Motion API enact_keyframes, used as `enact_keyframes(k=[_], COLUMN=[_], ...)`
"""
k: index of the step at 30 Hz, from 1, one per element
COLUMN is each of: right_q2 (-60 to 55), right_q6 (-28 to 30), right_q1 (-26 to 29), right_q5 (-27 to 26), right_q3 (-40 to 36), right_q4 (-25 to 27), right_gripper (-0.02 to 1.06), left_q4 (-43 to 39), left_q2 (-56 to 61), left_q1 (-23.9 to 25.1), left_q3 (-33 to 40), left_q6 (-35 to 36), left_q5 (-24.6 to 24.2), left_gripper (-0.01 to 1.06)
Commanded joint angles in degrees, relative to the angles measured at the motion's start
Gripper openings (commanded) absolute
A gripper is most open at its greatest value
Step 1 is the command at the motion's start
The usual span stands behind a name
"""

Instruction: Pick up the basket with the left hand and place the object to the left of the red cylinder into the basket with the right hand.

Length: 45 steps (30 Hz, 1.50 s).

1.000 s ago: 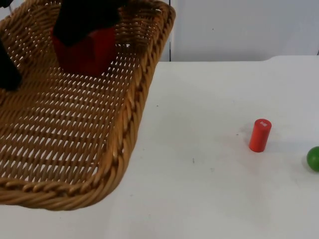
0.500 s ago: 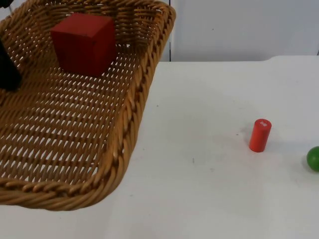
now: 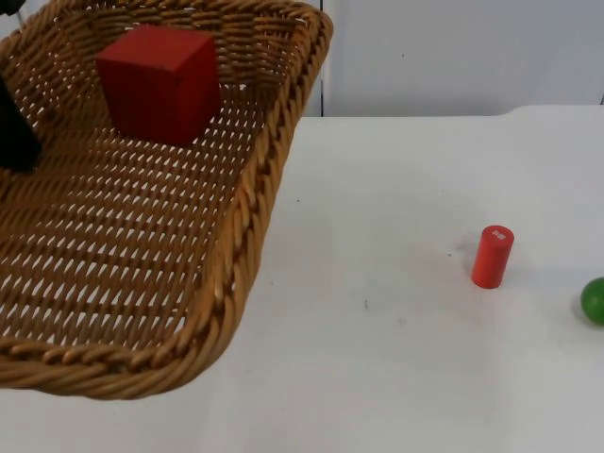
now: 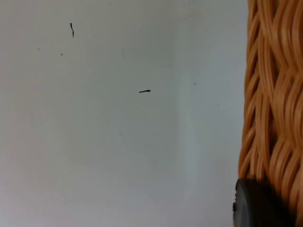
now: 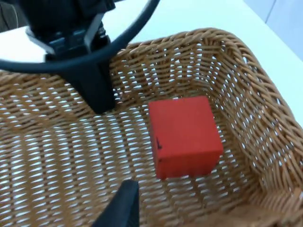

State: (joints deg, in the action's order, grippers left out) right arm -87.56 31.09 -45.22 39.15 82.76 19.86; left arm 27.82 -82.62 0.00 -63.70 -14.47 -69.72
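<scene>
At the top view's left edge the left pincer (image 3: 14, 142) pinches the wicker basket's (image 3: 236, 236) rim; light, stiff weave. Upper left, the red cube (image 3: 159, 83) rests inside: rigid, flat-sided. The right pincer is empty. The red cylinder (image 3: 492, 256) stands lower right.

Even, bright light falls from above on the white table (image 3: 396, 359); the red cylinder (image 3: 492, 256) casts only a faint soft shadow toward the wall; the basket (image 3: 236, 245) weave shows light through its gaps onto the table; no hard glare; the left wrist view is soft, the basket rim (image 4: 274, 94) slightly out of focus.
</scene>
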Motion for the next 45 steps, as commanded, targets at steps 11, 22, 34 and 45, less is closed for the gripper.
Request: enact_keyframes(k=[11, 22, 34, 45], right_q2=[12.41, 24.98, 36.47, 37.22], right_q6=[-3.43, -3.43, -3.43, -3.43], right_q1=[-0.07, -0.07, -0.07, -0.07], right_q5=[-0.64, -0.63, -3.01, -5.9], right_q3=[-6.75, -17.37, -25.44, -25.44], right_q4=[-0.25, -0.38, -0.38, -0.15], right_gripper=[1.05, 1.05, 1.05, 1.05], left_q4=[1.61, 1.61, 1.61, 1.61], left_q2=[0.32, 0.32, 0.32, 0.32], left_q1=[0.0, 0.0, 0.0, 0.0], left_q3=[0.08, 0.08, 0.08, 0.08], left_q6=[-0.2, -0.2, -0.2, -0.2], left_q5=[-0.24, -0.24, -0.24, 0.04], left_gripper=[0.0, 0.0, 0.0, 0.0])
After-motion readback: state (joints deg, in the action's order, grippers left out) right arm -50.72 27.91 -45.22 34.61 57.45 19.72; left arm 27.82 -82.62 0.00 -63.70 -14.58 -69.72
